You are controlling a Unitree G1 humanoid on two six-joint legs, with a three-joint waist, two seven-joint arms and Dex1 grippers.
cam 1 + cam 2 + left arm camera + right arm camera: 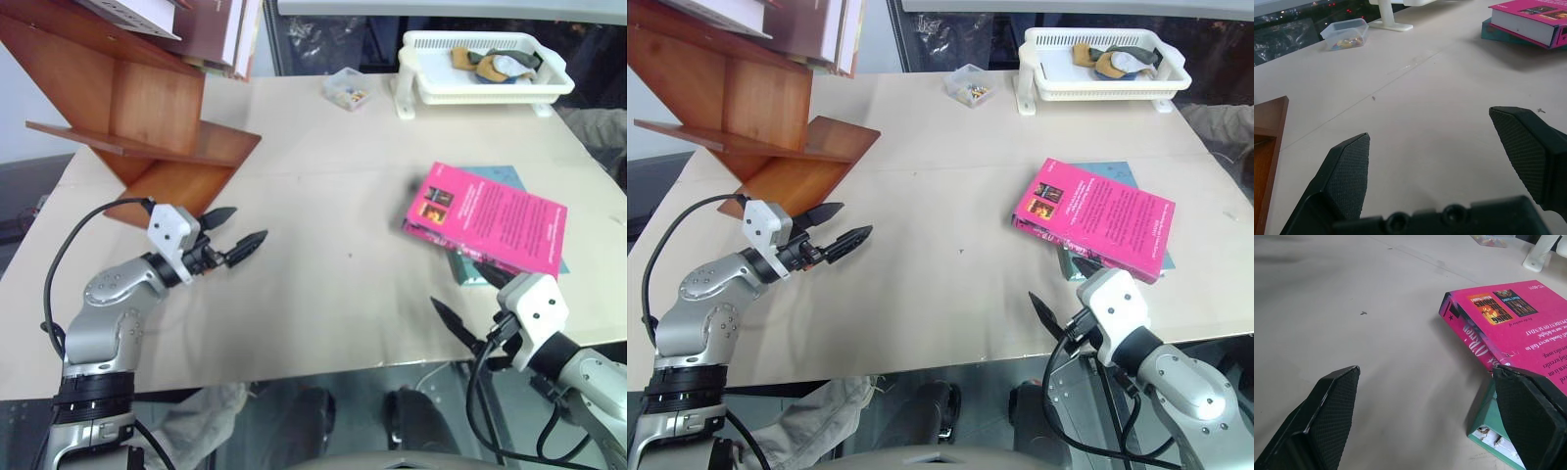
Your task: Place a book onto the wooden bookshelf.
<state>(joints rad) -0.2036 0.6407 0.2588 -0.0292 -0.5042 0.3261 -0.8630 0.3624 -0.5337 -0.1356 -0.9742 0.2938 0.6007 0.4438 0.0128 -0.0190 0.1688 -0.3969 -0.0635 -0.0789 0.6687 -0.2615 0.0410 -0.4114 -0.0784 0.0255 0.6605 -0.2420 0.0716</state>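
The pink book [495, 220] lies flat on the table at the right, on top of a teal book [470, 272]. The reddish-brown wooden bookshelf [147, 108], made of slanted boards, stands at the table's far left corner. My left gripper [245, 227] hovers open just in front of the shelf's lowest board, pointing right towards the middle of the table, with nothing between its fingers. Open and empty too, my right gripper [465, 294] hangs at the near right edge, close in front of the book [1518, 328], one finger [1533, 416] over the teal book's corner.
White and maroon books [220, 29] lean on the shelf's upper boards. A white plastic basket [421, 93] holding small things stands at the back right. Beside it sits a small clear box [346, 90]. Bare tabletop [333, 215] lies between book and shelf.
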